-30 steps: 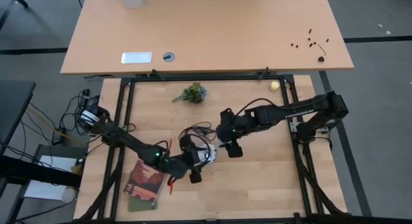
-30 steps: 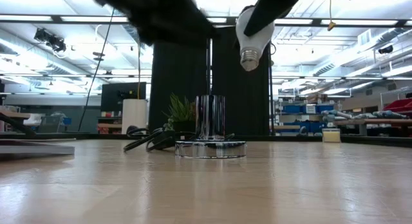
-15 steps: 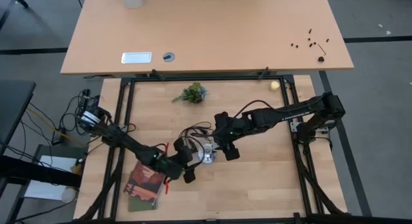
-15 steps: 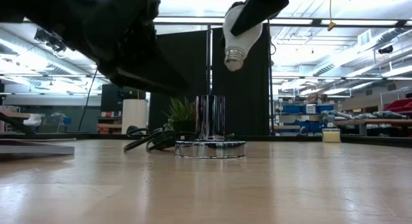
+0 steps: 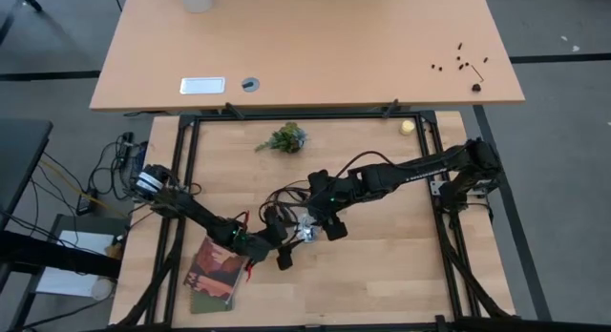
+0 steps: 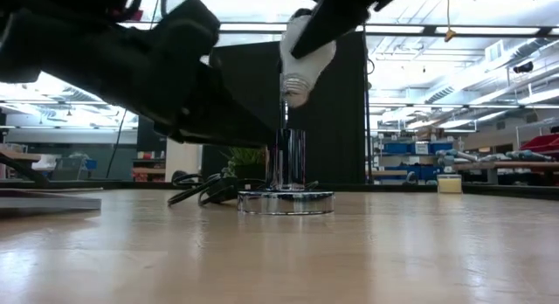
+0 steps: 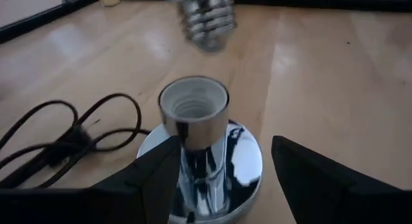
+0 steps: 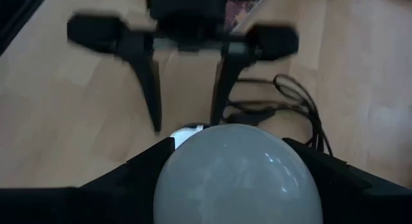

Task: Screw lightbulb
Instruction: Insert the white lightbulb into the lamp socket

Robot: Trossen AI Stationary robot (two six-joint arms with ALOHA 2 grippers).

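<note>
The white frosted lightbulb (image 6: 301,51) hangs tilted in my right gripper (image 5: 323,216), its silvery screw base (image 6: 294,88) just above the top of the chrome socket post (image 6: 286,160). The post stands on a round silver disc (image 6: 286,202) on the table. In the left wrist view the screw base (image 7: 206,18) is above and a little beyond the socket's mouth (image 7: 193,103). My left gripper (image 7: 222,185) is open and low, with one finger on each side of the socket post; whether a finger touches it, I cannot tell. My right gripper pinches the bulb's glass globe (image 8: 235,172) between its two fingers (image 8: 145,176), one on each side. It comes from above, slanting from the table's right. The bulb is lifted clear, tilted, with its screw base (image 6: 294,88) pointing down.
A black cord (image 7: 58,140) lies coiled beside the socket disc. A small plant (image 5: 284,137) stands toward the far edge, a pale yellow round object (image 5: 408,127) at the far right, and a book (image 5: 215,270) at the near left. A second table (image 5: 305,46) stands behind.
My right gripper has carried the bulb toward the table's left and down, bringing its screw base close above the socket. The bulb has tipped further. My left gripper has come down and closer to the socket post, staying open.
</note>
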